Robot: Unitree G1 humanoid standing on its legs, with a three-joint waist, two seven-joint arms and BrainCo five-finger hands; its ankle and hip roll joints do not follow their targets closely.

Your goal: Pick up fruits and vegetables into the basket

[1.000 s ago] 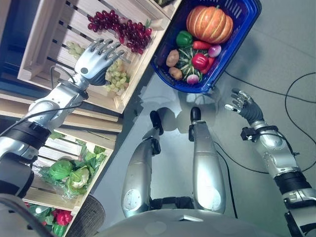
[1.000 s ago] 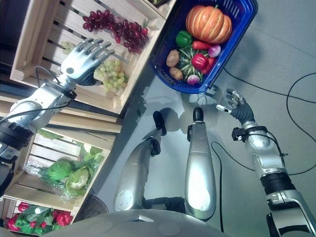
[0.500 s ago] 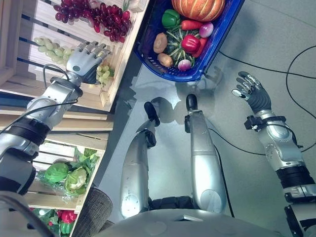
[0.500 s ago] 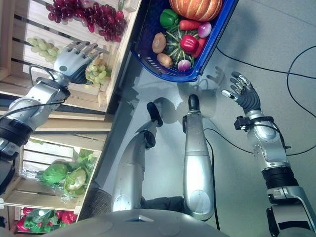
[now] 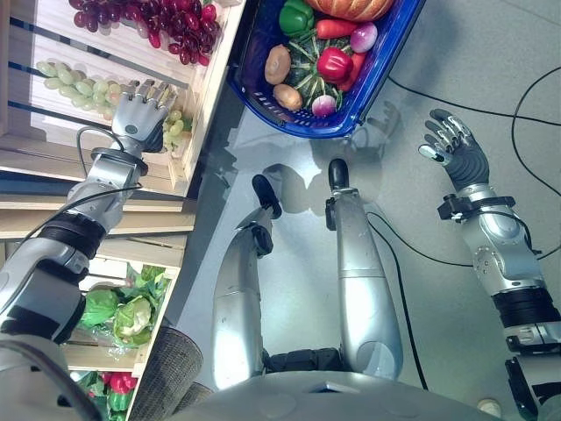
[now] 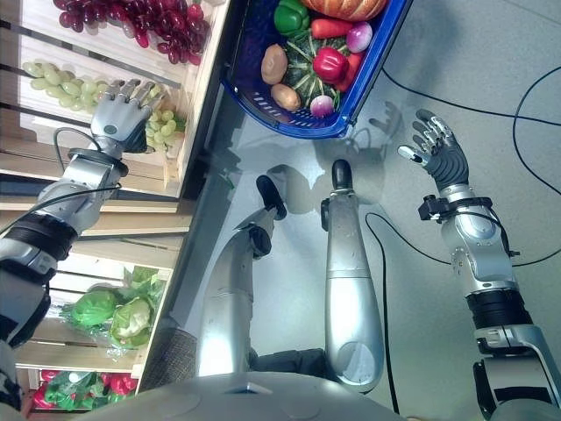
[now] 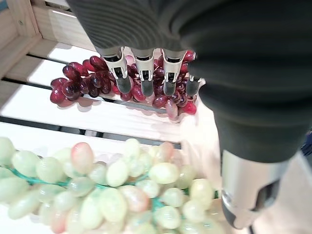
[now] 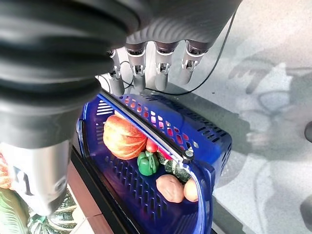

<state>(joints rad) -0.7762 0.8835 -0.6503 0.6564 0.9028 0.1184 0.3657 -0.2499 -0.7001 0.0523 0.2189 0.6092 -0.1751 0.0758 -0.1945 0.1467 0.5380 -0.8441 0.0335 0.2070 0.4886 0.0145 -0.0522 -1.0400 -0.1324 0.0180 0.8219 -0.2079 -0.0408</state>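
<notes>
While my open left hand (image 5: 138,110) hovers over green grapes (image 7: 97,190) in the upper-left crate (image 5: 197,105), the blue basket (image 5: 377,74), cut off at top, seemingly holds vegetables; my right hand (image 5: 456,149) hangs open.

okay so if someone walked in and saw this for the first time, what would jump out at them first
Probably the blue basket on the floor ahead, already loaded with an orange pumpkin, peppers and potatoes. Next, the left hand, fingers straight, over the green grapes in the wooden crate on the robot's left, red grapes just beyond. The right hand hangs open above bare floor beside the basket.
</notes>
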